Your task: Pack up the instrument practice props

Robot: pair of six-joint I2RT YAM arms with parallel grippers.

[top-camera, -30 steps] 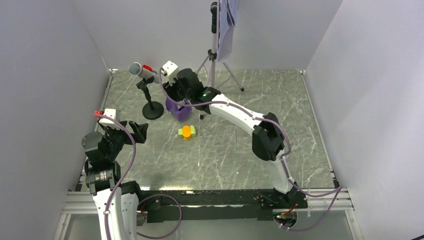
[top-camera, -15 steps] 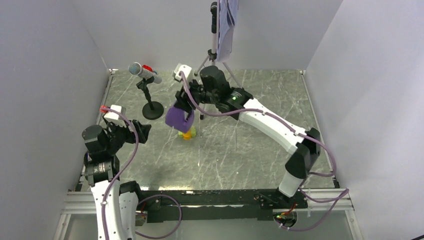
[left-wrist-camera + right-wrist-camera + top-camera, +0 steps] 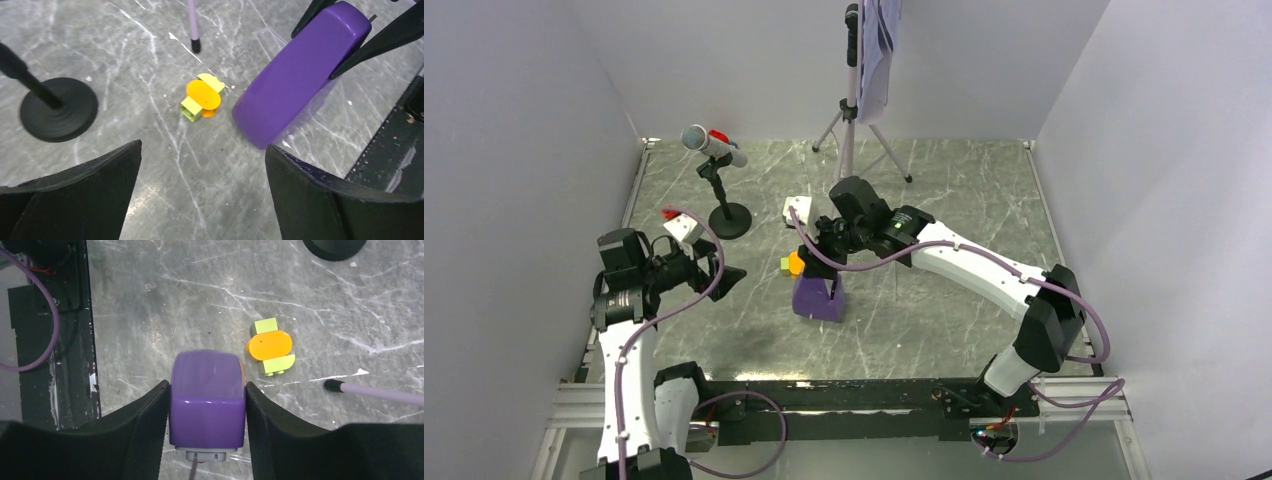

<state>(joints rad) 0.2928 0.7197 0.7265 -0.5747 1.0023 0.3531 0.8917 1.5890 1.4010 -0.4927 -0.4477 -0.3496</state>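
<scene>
The purple wedge metronome (image 3: 816, 298) sits clamped between the 2 black fingers of the right gripper (image 3: 207, 390), which press on its 2 flat sides. It is over the near middle of the marbled grey table (image 3: 944, 200), tilted in the left wrist view, and I cannot tell whether its base touches the surface. Just beside it, on the far-left side, the small orange-and-yellow-green block (image 3: 795, 263) lies flat on the table, apart from the fingers. The left gripper (image 3: 202, 150) hovers to the left of both with its fingers spread wide and nothing between them, pointed toward the block. Farther back on the left stands the silver microphone (image 3: 709, 143) on its black round-base stand (image 3: 730, 220). At the far edge the grey music stand (image 3: 852, 100) is upright on its tripod, a pale lavender-blue cloth (image 3: 879, 50) hanging at its top.
</scene>
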